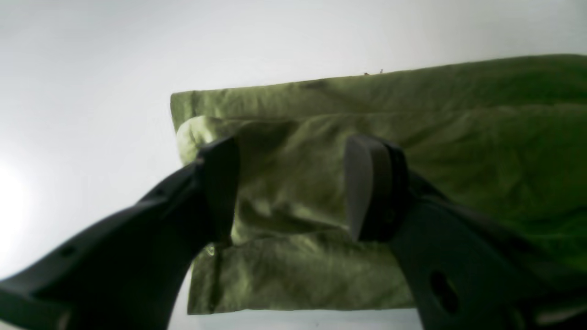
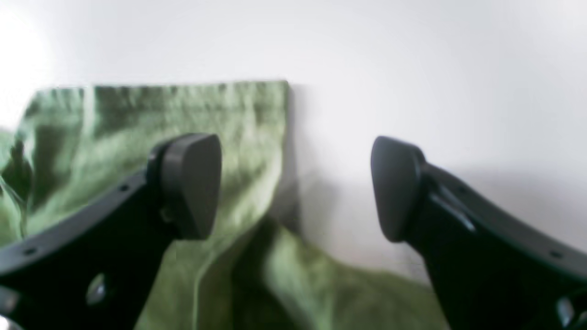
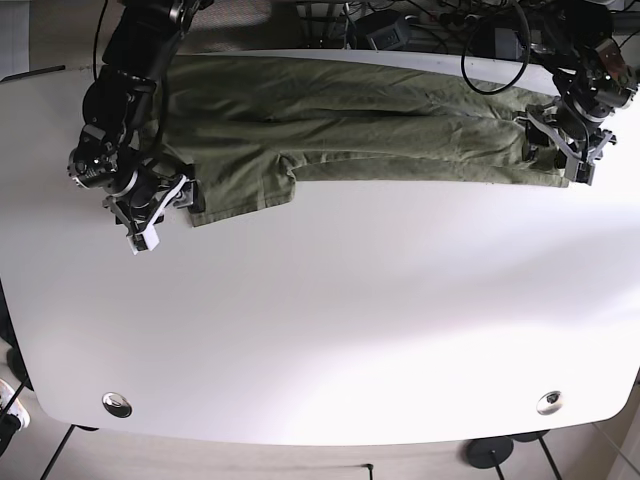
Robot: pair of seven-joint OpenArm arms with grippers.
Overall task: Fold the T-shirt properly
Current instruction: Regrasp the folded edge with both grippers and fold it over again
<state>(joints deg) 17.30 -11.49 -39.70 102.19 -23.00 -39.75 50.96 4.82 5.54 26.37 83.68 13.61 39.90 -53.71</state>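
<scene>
An olive-green T-shirt (image 3: 350,130) lies in a long band across the far part of the white table (image 3: 350,320). My left gripper (image 3: 560,148) is at the shirt's right end in the base view. In the left wrist view it (image 1: 293,192) is open, with its fingers on either side of a raised fold of the shirt (image 1: 458,137). My right gripper (image 3: 165,212) is at the shirt's left end, by a flap that hangs toward the front. In the right wrist view it (image 2: 293,188) is open over the shirt's (image 2: 137,114) straight edge. One finger is above cloth, the other above bare table.
Cables and dark equipment (image 3: 430,25) crowd the table's back edge. Two metal discs (image 3: 117,403) (image 3: 549,402) sit near the front corners. The table's front edge runs along the bottom of the base view.
</scene>
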